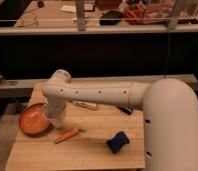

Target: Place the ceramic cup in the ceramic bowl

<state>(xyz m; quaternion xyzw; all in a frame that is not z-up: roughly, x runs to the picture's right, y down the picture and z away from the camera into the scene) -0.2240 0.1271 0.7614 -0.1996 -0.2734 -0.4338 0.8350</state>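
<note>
The glossy orange-brown ceramic bowl (28,123) sits at the left edge of the wooden table. My white arm reaches left across the table and bends down at the wrist. The gripper (53,119) hangs beside the bowl's right rim, shut on the small white ceramic cup (51,122). The cup is held just outside the bowl's right side. The wrist hides most of the cup and the fingers.
A small orange carrot (67,135) lies right of the bowl, near the gripper. A blue object (118,141) rests toward the front right. A white tube-like packet (86,105) and a dark item (125,110) lie behind the arm. The table's left edge runs beside the bowl.
</note>
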